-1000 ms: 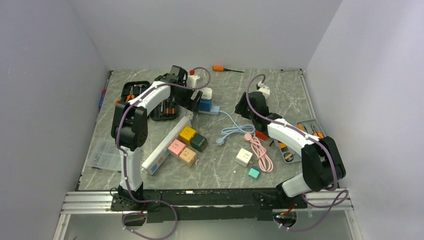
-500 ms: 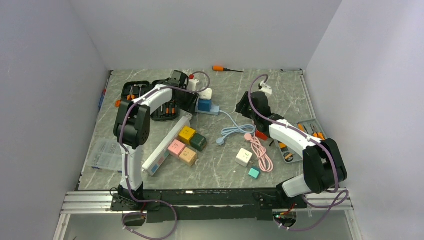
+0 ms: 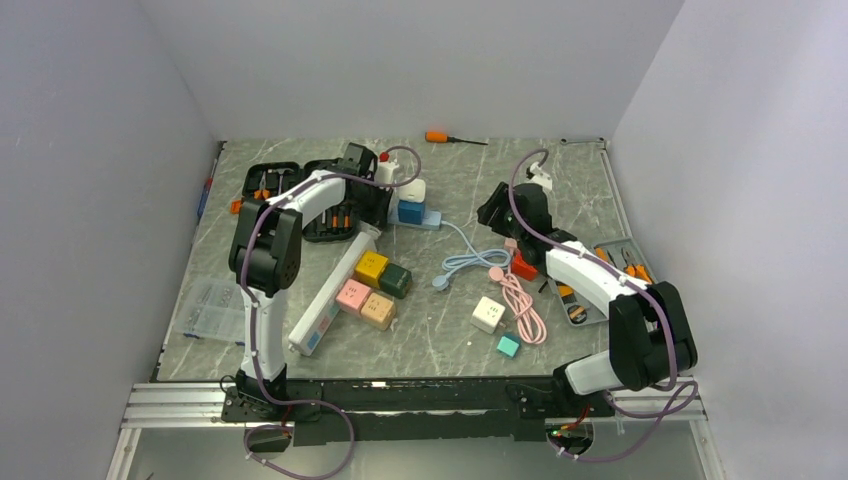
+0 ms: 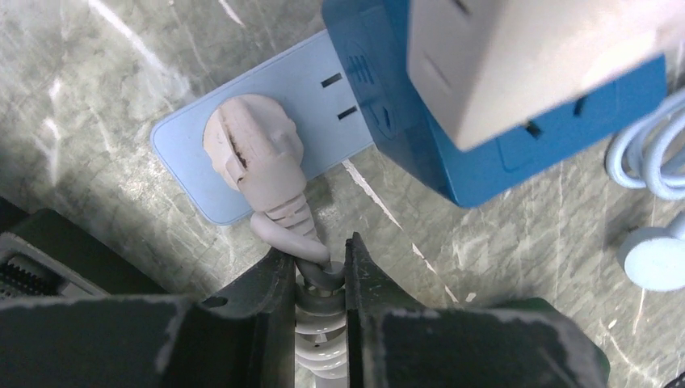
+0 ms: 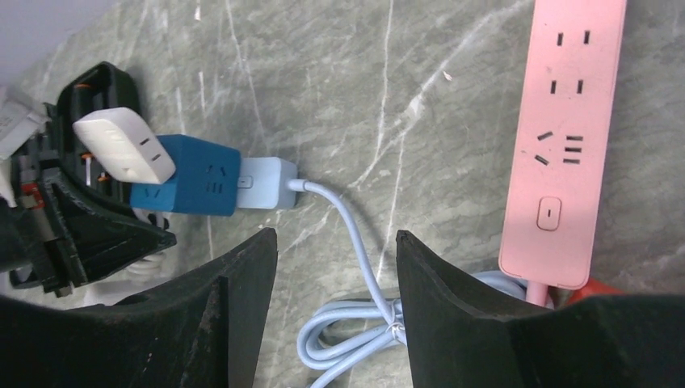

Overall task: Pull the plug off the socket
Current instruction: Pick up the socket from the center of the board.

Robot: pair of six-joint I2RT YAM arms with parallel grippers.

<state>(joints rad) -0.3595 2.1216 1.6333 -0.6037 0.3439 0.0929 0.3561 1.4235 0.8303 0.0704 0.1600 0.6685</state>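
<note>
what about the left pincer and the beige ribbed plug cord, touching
Touching: left wrist view shows the left pincer clamped on both sides of the beige ribbed cord.

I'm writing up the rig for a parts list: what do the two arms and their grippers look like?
Both are alike: the left arm and right arm have white link shells between bulky black joint housings, with a mauve cable looping loosely along each. The left gripper and right gripper have matte black, wedge-shaped fingers. No markings show.
</note>
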